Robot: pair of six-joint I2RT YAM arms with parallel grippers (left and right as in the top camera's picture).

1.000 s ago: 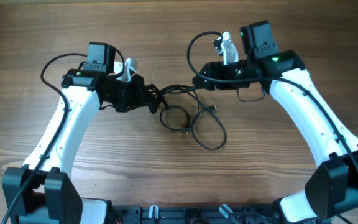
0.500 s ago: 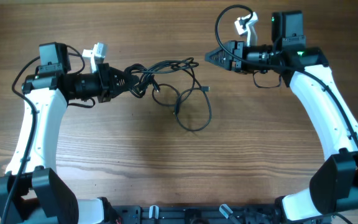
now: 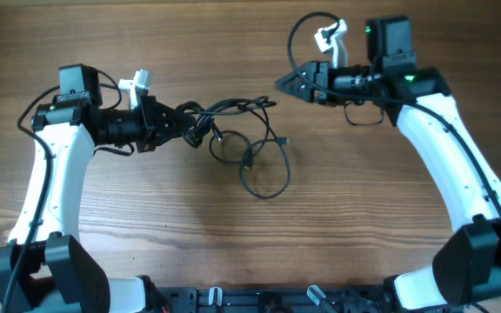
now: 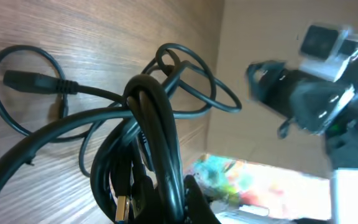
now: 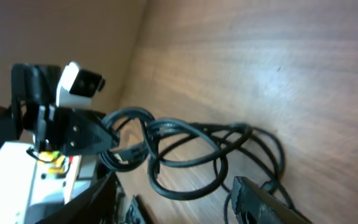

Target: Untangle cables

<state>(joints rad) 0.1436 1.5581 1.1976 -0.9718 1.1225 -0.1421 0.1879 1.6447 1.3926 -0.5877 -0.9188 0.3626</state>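
Observation:
The cables [image 3: 252,165] are thin black cords hanging tangled in loops above the table's middle, with one bunch raised at their left end. My left gripper [image 3: 188,128] is shut on that bunch. In the left wrist view the cords [image 4: 149,118] rise in a thick knot from between the fingertips [image 4: 194,198], and a gold plug shows low beside them. My right gripper [image 3: 282,84] points left, open and holding nothing, just above and right of the tangle's far strand. In the right wrist view the loops [image 5: 185,155] lie ahead of its gripper [image 5: 173,205], apart from the spread fingers [image 5: 260,200].
Wooden table [image 3: 146,235] under everything. Each arm's own thicker black wire arcs by its wrist [image 3: 307,26]. The left arm's camera mount [image 5: 73,84] shows in the right wrist view, the right arm [image 4: 309,93] in the left wrist view.
The left gripper has drawn the bunch of cables to the left and up. The right gripper pulled up and away from the tangle.

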